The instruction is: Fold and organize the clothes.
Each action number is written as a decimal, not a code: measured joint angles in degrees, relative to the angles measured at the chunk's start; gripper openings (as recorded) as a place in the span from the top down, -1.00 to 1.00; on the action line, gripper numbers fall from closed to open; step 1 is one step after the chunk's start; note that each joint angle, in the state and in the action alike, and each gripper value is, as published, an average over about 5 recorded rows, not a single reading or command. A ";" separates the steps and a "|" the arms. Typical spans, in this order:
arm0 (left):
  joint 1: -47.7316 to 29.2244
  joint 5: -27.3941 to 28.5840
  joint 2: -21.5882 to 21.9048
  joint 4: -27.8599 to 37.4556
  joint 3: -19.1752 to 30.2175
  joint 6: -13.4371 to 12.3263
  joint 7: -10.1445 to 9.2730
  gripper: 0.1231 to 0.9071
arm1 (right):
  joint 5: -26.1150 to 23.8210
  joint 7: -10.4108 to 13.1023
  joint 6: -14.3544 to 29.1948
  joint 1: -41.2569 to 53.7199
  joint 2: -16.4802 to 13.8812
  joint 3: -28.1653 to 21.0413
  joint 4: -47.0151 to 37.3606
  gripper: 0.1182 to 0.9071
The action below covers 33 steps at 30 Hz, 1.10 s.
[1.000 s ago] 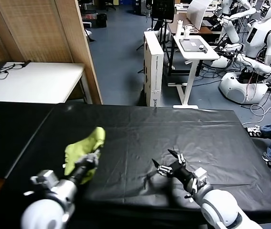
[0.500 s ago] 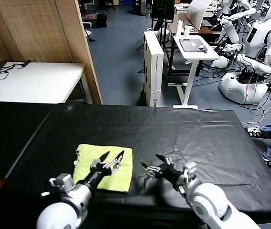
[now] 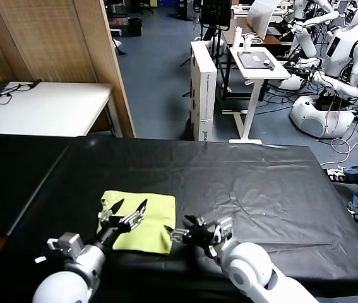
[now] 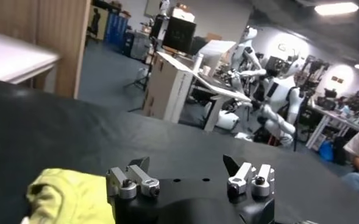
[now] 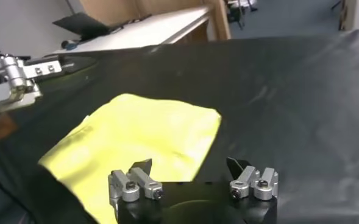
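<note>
Released: lime yellow-green folded cotton T-shirt (image 3: 139, 220), near tabletop (image 3: 261, 183) front edge | left gripper (image 3: 125, 213), right gripper (image 3: 199, 231) fingers open, empty | fold apparently done.

Even indoor light, ceiling lamp (image 4: 336, 8) glaring, soft sheen on black tablecloth (image 3: 242, 183), wrist views slightly soft

Folded T-shirt (image 3: 142, 218): plain lime yellow-green, brighter yellow in the right wrist view, no pattern visible. Table cover (image 3: 242, 183): uniform black, faintly glossy, with pale creases. Left gripper (image 3: 125, 212) and right gripper (image 3: 199, 230): black fingers on silver-grey metal mounts, arms white and grey. Side table (image 3: 46, 107): white top. Partition panel (image 3: 52, 38): tan woven texture framed in light wood. Floor (image 3: 156, 76): muted blue-grey. Background robots (image 3: 330, 57): white bodies.
</note>
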 joint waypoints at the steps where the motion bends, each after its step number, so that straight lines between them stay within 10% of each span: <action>1: 0.16 0.43 -0.10 -0.04 -0.06 0.05 0.06 -1.00 | -0.15 -0.16 0.06 0.06 0.11 -0.21 -0.19 -0.96; 15: 2.15 0.75 -0.59 -1.56 -2.94 0.33 0.27 -1.00 | -1.48 -1.00 0.10 -0.15 1.34 -0.89 -2.23 0.70; 33: 2.38 0.27 -0.14 -0.37 -5.39 -0.44 0.31 -1.00 | -5.98 1.70 -4.15 -3.89 -4.17 10.18 1.37 0.95</action>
